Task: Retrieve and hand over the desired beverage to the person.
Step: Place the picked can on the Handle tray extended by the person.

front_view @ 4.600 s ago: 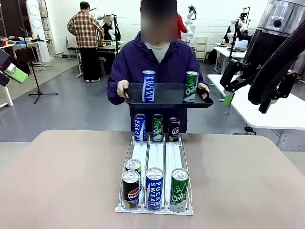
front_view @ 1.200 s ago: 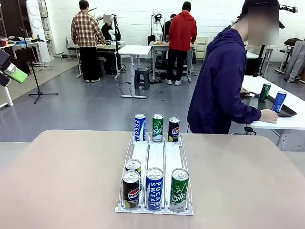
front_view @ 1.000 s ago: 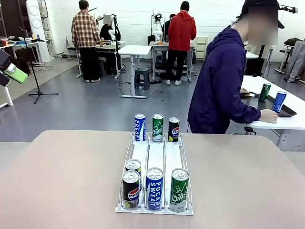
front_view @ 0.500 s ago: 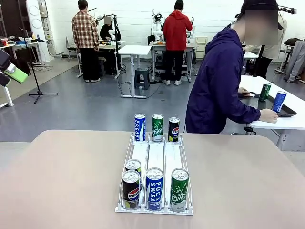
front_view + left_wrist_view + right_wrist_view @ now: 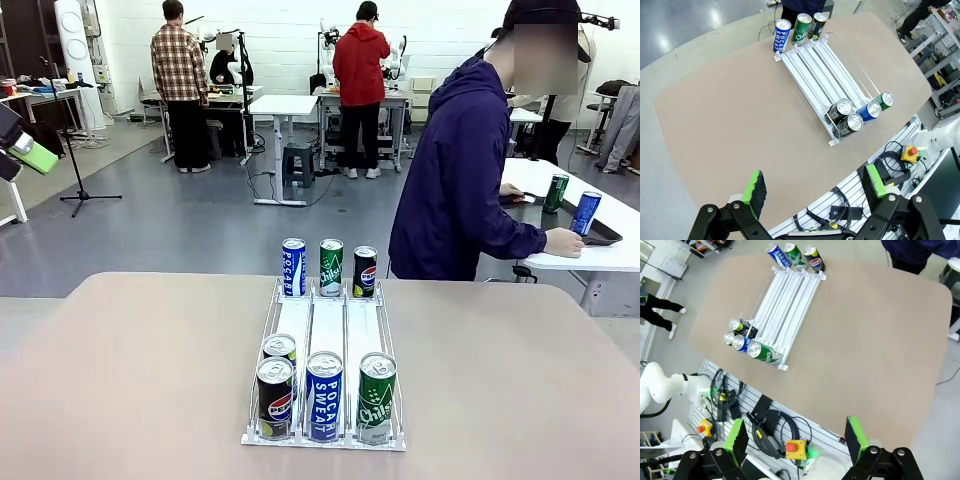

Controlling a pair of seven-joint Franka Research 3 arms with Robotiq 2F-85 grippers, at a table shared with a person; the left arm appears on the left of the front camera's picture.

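On the tan tabletop (image 5: 120,380) sits a white wire rack (image 5: 327,330) with three lanes. At its near end stand a Pepsi can (image 5: 274,398) with a second can (image 5: 279,349) just behind it, a blue Pocari Sweat can (image 5: 324,396) and a green Chilsung can (image 5: 376,397); at the far end stand three more cans (image 5: 330,267) — blue, green, Pepsi. The person (image 5: 460,180) in the dark hooded jacket stands to the right beyond the table, turned toward a white side table (image 5: 600,240), one hand (image 5: 566,243) at a black tray (image 5: 603,233) there. The left gripper (image 5: 812,187) and the right gripper (image 5: 796,435) both hover high above the tabletop, jaws spread wide, holding nothing.
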